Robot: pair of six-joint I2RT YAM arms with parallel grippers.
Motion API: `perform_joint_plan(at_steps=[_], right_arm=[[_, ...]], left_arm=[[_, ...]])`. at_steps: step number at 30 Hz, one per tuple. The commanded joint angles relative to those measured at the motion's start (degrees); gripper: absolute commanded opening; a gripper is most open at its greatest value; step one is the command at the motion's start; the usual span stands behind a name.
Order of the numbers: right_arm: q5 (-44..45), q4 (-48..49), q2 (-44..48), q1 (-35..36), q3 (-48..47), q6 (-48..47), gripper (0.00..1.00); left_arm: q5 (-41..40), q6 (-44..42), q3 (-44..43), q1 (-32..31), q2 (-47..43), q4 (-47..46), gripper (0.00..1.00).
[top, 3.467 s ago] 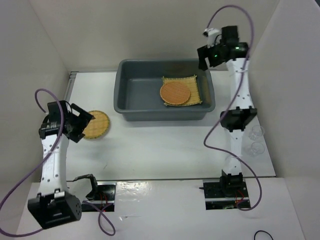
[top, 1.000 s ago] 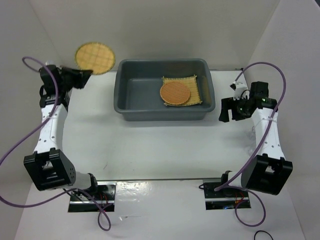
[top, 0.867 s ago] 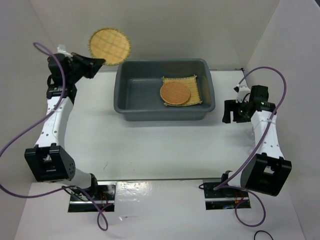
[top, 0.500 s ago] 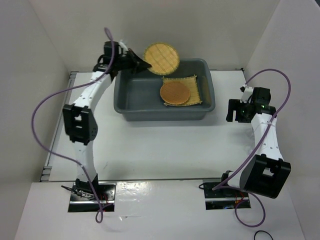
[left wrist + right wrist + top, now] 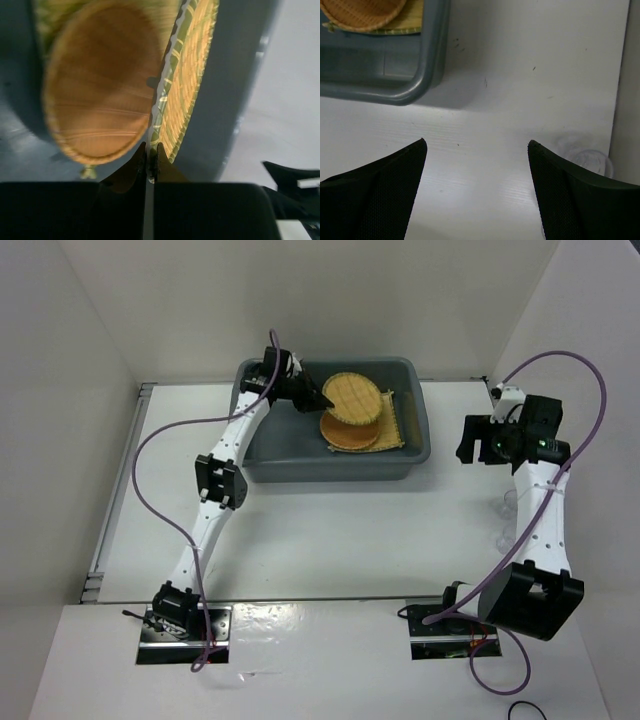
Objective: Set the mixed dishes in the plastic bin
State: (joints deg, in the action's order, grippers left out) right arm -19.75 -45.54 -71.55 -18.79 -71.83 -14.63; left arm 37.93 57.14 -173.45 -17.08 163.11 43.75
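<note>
The left wrist view shows the left gripper [image 5: 151, 161] pinching the rim of a woven disc [image 5: 189, 80], above the second disc [image 5: 100, 95] on the mat [image 5: 394, 425] in the bin [image 5: 330, 464]. Half a second ago it hung over the far rim. The right gripper [image 5: 476, 145] gapes empty near a glass cup [image 5: 587, 157], right of the bin.

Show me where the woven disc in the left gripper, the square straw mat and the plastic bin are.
woven disc [image 5: 354, 395]: top external view, middle of its face.
square straw mat [image 5: 393, 426]: top external view, uncovered right strip.
plastic bin [image 5: 335, 468]: top external view, near outer wall.
</note>
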Motion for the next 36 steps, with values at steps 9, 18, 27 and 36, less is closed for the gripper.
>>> perform_joint_plan(at_steps=[9,18,27,36], right_arm=[[-4.9,-2.5,-1.1,-2.3,-4.5,-2.2,0.86],[-7.3,-3.1,-2.8,-2.8,-4.5,-3.3,0.87],[-10.6,-2.5,-3.3,-2.8,-3.9,-3.3,0.87],[-11.2,-2.0,-3.9,-2.8,-4.5,-2.8,0.87]], left_arm=[[1.2,2.5,-5.9,0.3,8.1,7.8,0.00],[-4.5,0.7,-5.9,0.9,2.8,11.3,0.92],[-13.8,-6.3,-5.9,5.1,-3.2,27.8,1.00],[-12.6,-7.1,-5.9,3.4,1.9,28.2,0.87]])
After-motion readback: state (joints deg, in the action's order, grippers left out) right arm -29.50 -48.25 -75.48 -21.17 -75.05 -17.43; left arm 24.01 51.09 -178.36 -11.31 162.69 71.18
